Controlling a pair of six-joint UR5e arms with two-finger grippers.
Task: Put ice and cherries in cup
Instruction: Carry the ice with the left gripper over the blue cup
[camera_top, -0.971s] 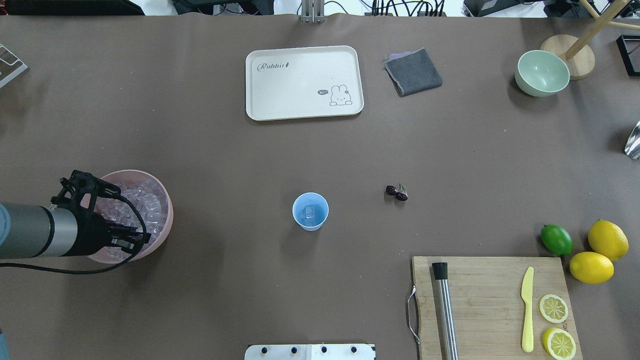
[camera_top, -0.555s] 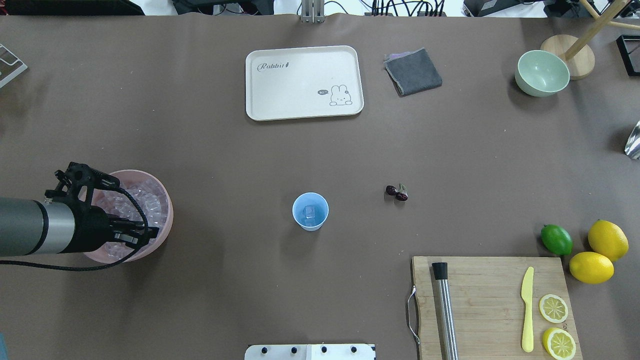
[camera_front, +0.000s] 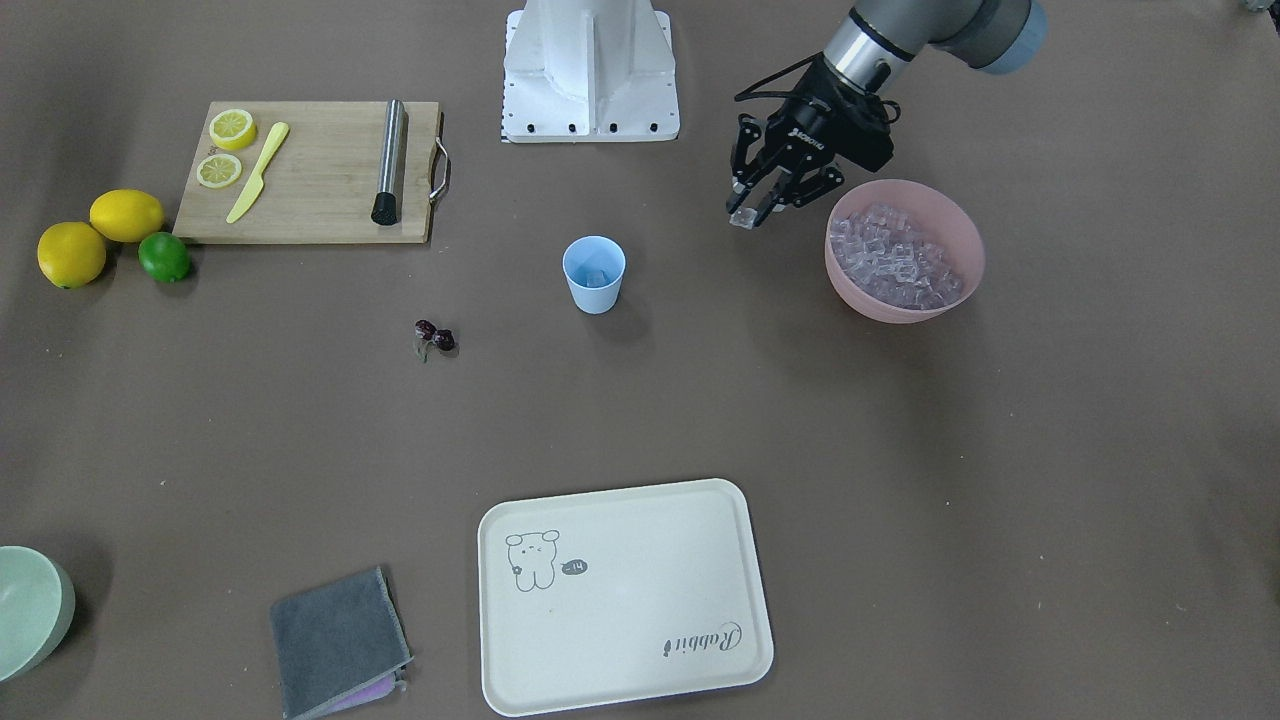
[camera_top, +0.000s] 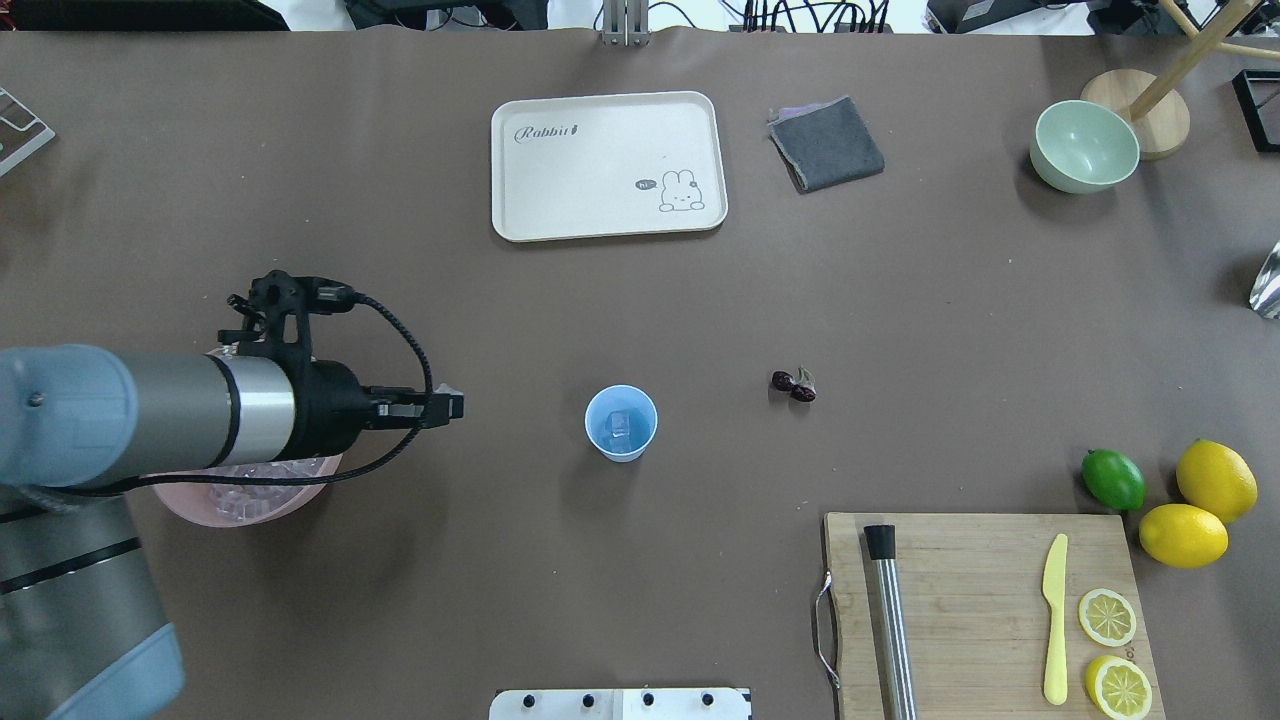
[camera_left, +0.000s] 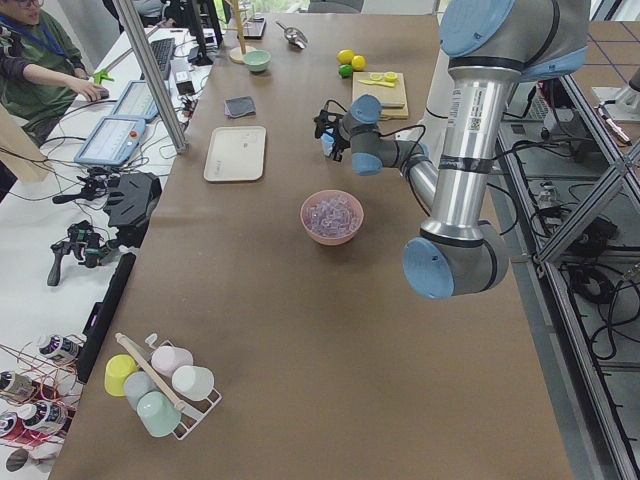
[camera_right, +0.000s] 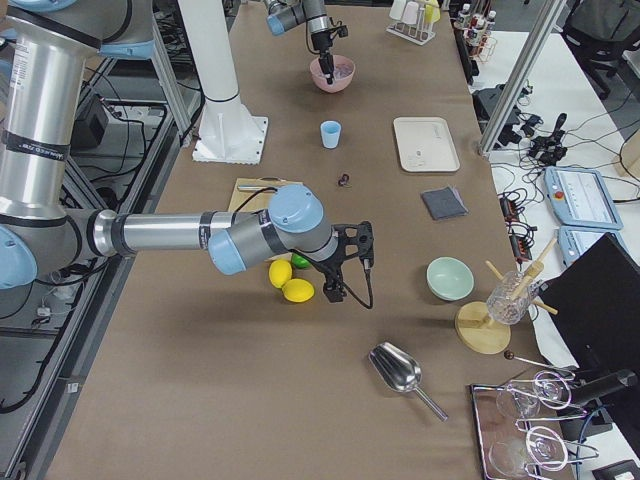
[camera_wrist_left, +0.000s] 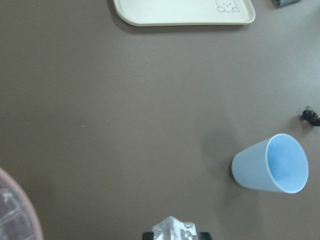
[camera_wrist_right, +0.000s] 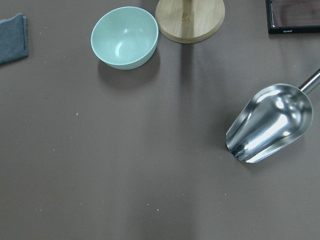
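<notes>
The light blue cup (camera_top: 621, 423) stands mid-table with one ice cube (camera_top: 620, 424) inside. My left gripper (camera_top: 452, 405) hangs between the pink bowl (camera_front: 905, 310) and the cup, shut on a clear ice cube (camera_wrist_left: 175, 231), which also shows at the fingertips from the front (camera_front: 742, 217). Many more ice cubes (camera_front: 895, 262) fill the pink bowl. The cherries (camera_top: 794, 384) lie on the table beyond the cup, away from the left gripper. My right gripper (camera_right: 335, 290) shows only from the side, near the lemons; it is empty, but I cannot tell whether it is open.
A cream tray (camera_top: 608, 165) and a grey cloth (camera_top: 826, 143) lie at the far side. A cutting board (camera_top: 985, 610) carries a metal muddler, a yellow knife and lemon slices. A lime (camera_top: 1112, 479) and two lemons sit beside it. A green bowl (camera_wrist_right: 125, 37) and a metal scoop (camera_wrist_right: 270, 125) lie under the right wrist.
My left arm has risen from the pink bowl and swung toward the cup, carrying an ice cube. Cup and cherries have not moved.
</notes>
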